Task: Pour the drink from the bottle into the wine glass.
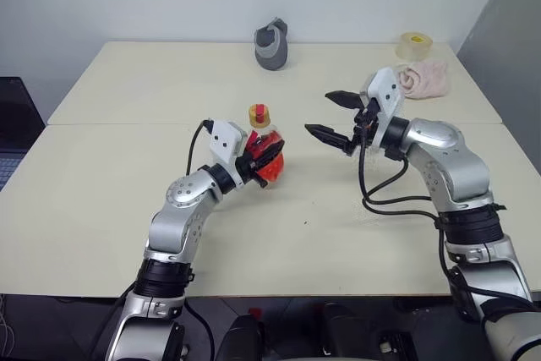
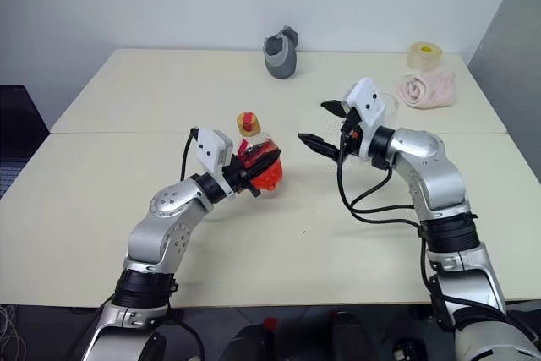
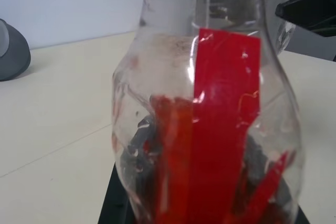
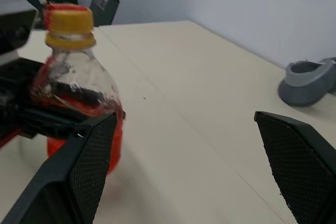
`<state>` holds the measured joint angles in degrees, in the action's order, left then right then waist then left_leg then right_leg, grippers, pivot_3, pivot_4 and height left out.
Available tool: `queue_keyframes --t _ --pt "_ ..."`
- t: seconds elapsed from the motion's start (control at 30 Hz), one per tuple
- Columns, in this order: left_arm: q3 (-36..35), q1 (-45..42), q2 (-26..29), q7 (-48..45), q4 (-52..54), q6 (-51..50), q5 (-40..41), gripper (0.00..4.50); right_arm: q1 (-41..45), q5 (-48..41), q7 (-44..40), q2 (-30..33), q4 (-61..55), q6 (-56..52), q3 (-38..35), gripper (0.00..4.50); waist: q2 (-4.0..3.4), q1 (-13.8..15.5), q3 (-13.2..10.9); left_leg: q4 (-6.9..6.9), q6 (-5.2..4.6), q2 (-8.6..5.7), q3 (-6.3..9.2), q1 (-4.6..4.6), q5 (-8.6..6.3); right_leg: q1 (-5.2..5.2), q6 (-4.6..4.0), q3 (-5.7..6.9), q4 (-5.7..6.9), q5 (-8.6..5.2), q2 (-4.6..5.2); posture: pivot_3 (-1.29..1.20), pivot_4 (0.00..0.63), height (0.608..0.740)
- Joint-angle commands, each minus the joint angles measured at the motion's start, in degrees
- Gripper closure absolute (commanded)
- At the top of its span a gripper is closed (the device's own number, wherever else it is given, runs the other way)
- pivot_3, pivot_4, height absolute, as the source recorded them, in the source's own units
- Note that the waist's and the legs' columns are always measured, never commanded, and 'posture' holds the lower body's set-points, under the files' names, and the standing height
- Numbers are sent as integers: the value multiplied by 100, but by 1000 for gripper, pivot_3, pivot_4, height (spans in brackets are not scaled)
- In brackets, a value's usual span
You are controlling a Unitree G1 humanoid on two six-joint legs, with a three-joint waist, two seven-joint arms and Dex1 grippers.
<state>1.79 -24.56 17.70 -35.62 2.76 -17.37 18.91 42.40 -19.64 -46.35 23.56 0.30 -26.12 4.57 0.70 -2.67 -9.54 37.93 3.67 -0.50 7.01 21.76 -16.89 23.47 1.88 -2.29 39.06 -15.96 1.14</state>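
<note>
My left gripper (image 1: 264, 156) is shut on the body of the small clear bottle (image 1: 261, 131) at the table's middle. The bottle stands roughly upright with its yellow cap (image 4: 68, 20) on. The red drink (image 4: 111, 135) fills its lower part, and a red label (image 3: 226, 108) runs down its side. My right gripper (image 1: 319, 113) is open, a short way to the right of the cap, fingers pointing towards it with nothing between them. The wine glass is mostly hidden behind my right hand; a bit of clear glass (image 2: 387, 107) shows there.
At the table's back stand a grey holder (image 1: 271, 44), a roll of tape (image 1: 413, 46) and a crumpled pink cloth (image 1: 425, 79). A seam (image 1: 127, 123) runs across the cream table. A dark laptop (image 1: 13, 124) stands off the left edge.
</note>
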Motion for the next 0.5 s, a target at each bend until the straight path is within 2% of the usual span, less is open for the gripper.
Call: queue_keyframes --t 0.03,0.3,0.5 --pt "-90 -256 -7 -31 200 62 88 3511 228 -250 30 -345 -398 -116 90 54 0 -1 0 0 0 0 2 1 0 0 0 2 0 0 0 0 150 740" --pt "-79 -311 12 -104 132 105 73 3511 668 -103 355 -1293 -25 36 363 54 0 -9 0 2 4 -1 6 1 2 0 0 3 -1 0 1 0 150 740" --pt "-82 -209 44 -162 185 115 62 3511 998 11 423 -1618 478 276 342 54 0 -22 0 2 4 -2 6 1 2 1 0 3 0 0 2 0 150 740"
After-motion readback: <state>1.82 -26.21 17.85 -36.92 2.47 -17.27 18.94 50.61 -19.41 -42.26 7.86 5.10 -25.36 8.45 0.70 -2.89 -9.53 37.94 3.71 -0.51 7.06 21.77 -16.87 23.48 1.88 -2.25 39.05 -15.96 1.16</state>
